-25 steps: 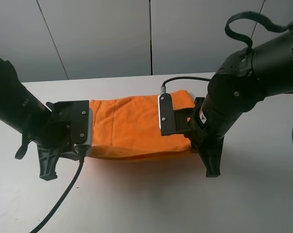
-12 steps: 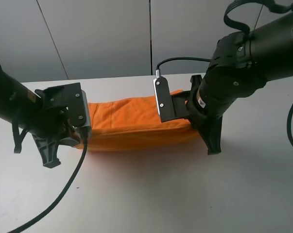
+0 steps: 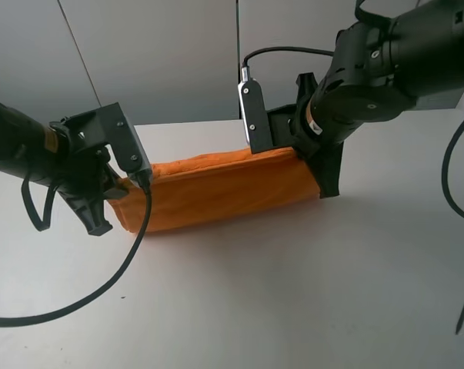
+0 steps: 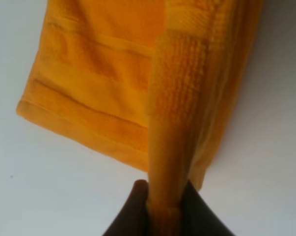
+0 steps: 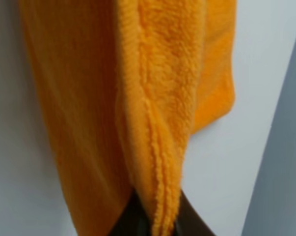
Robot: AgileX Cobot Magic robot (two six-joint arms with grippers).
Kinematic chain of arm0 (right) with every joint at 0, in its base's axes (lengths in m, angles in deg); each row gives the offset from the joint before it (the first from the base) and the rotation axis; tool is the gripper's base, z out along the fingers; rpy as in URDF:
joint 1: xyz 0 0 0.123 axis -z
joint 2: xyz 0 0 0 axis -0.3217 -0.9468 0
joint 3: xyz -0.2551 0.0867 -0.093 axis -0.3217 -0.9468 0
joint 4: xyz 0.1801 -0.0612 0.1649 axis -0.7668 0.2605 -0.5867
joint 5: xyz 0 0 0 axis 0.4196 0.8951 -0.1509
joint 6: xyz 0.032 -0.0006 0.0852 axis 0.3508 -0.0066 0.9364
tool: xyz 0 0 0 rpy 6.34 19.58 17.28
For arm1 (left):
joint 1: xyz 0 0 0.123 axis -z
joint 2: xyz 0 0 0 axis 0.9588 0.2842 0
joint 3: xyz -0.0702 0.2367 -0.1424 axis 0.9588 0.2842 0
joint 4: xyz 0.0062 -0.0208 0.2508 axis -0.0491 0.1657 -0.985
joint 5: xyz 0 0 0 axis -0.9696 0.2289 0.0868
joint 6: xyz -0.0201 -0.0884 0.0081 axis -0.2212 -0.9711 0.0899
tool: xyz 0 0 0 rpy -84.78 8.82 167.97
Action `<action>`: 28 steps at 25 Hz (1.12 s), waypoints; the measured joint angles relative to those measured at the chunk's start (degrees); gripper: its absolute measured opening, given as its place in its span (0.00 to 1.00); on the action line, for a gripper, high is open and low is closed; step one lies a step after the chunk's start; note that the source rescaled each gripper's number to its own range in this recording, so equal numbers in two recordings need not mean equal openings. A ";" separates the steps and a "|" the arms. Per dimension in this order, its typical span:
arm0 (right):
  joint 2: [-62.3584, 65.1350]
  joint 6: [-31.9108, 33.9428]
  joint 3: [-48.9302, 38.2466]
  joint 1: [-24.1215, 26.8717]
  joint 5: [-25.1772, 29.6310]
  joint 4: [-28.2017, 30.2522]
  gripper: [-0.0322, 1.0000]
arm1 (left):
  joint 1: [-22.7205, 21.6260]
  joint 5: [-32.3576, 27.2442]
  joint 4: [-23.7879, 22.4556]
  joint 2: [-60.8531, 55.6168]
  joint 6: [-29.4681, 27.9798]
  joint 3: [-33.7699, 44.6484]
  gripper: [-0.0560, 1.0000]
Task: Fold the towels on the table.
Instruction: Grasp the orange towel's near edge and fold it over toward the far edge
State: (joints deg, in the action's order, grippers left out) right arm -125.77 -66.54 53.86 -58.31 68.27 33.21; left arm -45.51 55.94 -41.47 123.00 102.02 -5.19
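Two sets of jaws pinch opposite ends of the orange towel [image 3: 216, 192], stretched over the white table [image 3: 293, 292].

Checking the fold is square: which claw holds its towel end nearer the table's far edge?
The right claw; its end of the orange towel sits farther back than the left claw's.
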 joint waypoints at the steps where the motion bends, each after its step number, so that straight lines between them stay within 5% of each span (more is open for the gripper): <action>1: -0.73 0.11 1.15 0.13 0.00 0.25 0.04 | 0.00 0.23 -1.94 0.00 -2.36 0.00 0.05; 11: -7.34 0.11 5.79 0.13 -0.41 2.00 0.04 | -0.27 2.02 -23.99 0.11 -25.34 0.00 0.05; 28: -9.88 3.37 6.27 5.96 -12.04 3.09 0.03 | -10.29 14.74 -28.62 7.51 -29.13 -2.04 0.05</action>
State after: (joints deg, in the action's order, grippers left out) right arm -135.65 -63.17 60.13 -52.36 56.23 36.30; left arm -55.80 70.68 -70.08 130.52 72.89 -7.23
